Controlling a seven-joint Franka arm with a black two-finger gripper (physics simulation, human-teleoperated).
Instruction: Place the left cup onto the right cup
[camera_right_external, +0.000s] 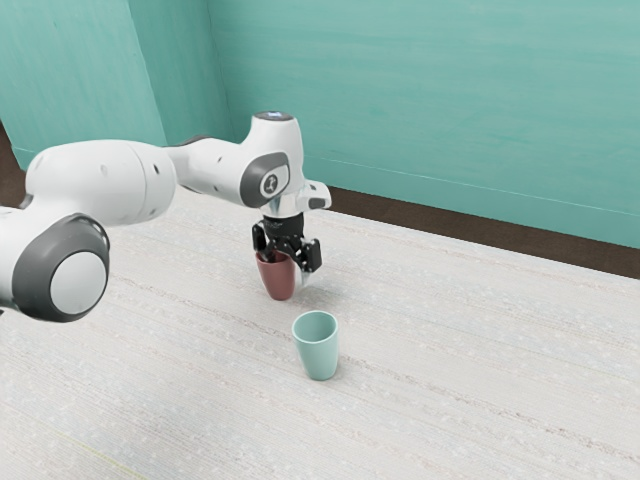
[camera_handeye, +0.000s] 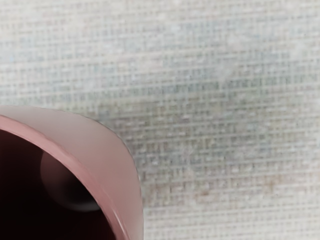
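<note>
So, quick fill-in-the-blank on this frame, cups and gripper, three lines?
1. The gripper is ____ at the rim of the red cup.
2. The teal cup stands ____ on the table, mouth up.
3. The cup that no finger is near is the ____ one.

Missing words: open; upright; teal

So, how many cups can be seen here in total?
2. The red-brown cup stands with its rim between the open claw's fingers. The teal cup stands upright on the table, nearer the camera. None seems hidden.
</note>
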